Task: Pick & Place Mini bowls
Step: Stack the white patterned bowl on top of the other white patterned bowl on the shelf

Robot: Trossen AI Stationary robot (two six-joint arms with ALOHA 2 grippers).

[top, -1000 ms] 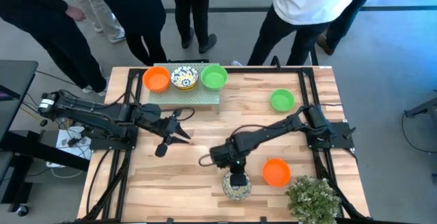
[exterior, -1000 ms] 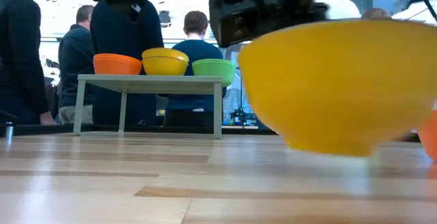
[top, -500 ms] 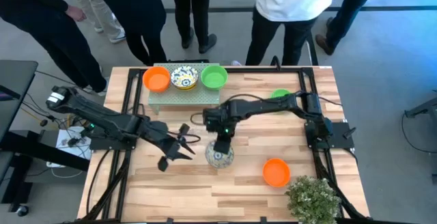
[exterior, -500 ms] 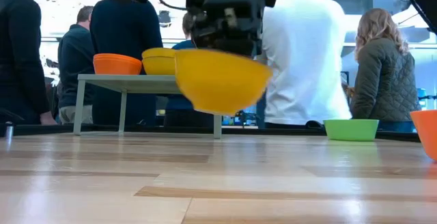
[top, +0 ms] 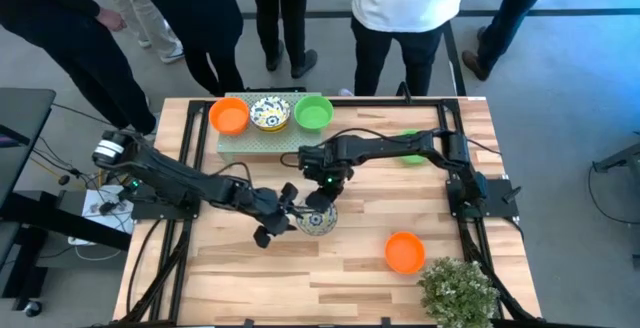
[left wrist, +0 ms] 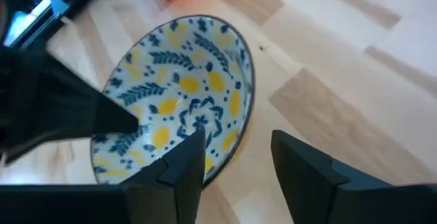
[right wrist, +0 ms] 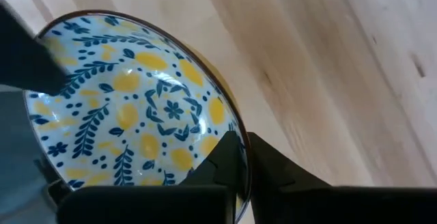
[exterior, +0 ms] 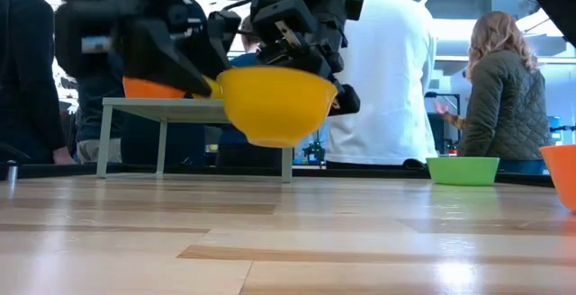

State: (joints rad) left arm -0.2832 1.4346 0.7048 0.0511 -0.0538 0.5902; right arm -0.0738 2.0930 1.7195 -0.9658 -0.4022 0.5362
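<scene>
Floral mini bowl — pinched at rim by right claw, held above table — left claw partly open alongside.

Overhead looking down, low level across, wrists close on floral bowl

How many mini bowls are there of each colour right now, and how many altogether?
Plain orange-red mini bowls: 2
Plain bright green mini bowls: 2
White mini bowls with blue-yellow floral pattern: 2
Total: 6
</scene>
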